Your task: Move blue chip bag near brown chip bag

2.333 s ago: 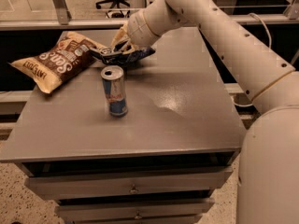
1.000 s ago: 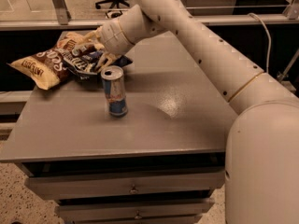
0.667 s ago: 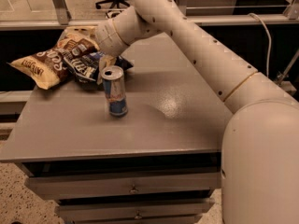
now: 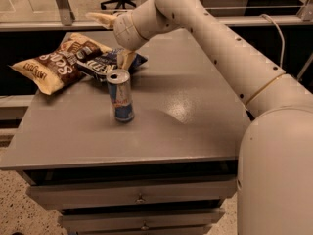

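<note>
The blue chip bag [image 4: 101,65] lies on the grey table [image 4: 190,116] at the back left, touching the right end of the brown chip bag [image 4: 51,66]. The brown bag is large and puffy, with tan ends and white lettering. My gripper [image 4: 111,39] hovers just above the blue bag with its tan fingers [image 4: 103,18] spread apart. One finger points left over the brown bag and the other reaches down by the blue bag's right edge. It holds nothing.
A blue-and-silver drink can [image 4: 121,96] stands upright just in front of the blue bag. My arm crosses the table's back right. A rail and an office chair are behind the table. Drawers sit below the table's front edge.
My gripper carried the blue bag leftward to the brown bag, set it down against it and opened. The can and the brown bag have not moved.
</note>
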`<action>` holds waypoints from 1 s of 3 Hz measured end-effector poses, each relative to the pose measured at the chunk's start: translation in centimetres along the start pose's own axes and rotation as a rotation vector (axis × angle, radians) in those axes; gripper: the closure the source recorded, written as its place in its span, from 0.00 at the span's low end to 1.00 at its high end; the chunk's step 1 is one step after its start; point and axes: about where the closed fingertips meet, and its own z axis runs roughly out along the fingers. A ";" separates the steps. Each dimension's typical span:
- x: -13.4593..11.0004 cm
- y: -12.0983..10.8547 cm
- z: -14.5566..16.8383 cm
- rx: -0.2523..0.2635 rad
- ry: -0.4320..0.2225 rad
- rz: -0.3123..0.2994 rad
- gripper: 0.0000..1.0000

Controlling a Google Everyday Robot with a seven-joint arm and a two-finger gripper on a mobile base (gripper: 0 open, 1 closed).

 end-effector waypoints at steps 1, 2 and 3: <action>4.4 -0.8 -4.6 0.072 0.109 0.080 0.00; 8.7 -0.9 -10.7 0.149 0.236 0.177 0.00; 11.3 -1.1 -15.4 0.225 0.342 0.245 0.00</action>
